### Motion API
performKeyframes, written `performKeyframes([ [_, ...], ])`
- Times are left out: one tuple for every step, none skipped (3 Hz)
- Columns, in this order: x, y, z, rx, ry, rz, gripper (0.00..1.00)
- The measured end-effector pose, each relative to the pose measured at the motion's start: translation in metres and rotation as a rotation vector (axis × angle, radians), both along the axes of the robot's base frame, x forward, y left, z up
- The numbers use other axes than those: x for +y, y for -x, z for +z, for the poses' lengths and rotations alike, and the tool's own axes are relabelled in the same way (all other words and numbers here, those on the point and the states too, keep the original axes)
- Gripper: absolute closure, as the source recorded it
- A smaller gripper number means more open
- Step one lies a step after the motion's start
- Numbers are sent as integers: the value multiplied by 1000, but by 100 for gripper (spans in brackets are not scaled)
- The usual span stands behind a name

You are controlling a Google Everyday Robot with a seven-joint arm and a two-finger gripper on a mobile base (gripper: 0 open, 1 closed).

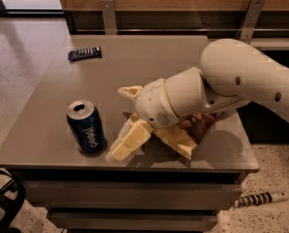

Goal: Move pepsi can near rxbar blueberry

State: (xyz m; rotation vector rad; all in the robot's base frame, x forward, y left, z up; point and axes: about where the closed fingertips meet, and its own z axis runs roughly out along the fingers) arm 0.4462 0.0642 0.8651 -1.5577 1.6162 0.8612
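The pepsi can (86,127) stands upright near the front left of the grey table (149,62); it is dark blue with a silver top. The rxbar blueberry (85,54) lies flat at the far left of the table, well away from the can. My gripper (121,118) is open and empty, just right of the can and not touching it. One finger (128,91) points left above the table and the other finger (129,142) rests low near the front edge.
A brown-and-yellow chip bag (185,137) lies under my arm (232,81), mostly covered by it. The table's front edge is close to the can. A wooden wall with metal brackets (108,13) runs behind the table.
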Motion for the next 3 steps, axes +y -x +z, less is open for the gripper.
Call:
performKeyframes([
  [27,-2,4,-21,-105,24,0],
  [41,-3,3,-23,-162,36,0],
  [51,-3,5,-37,-215,52,18],
])
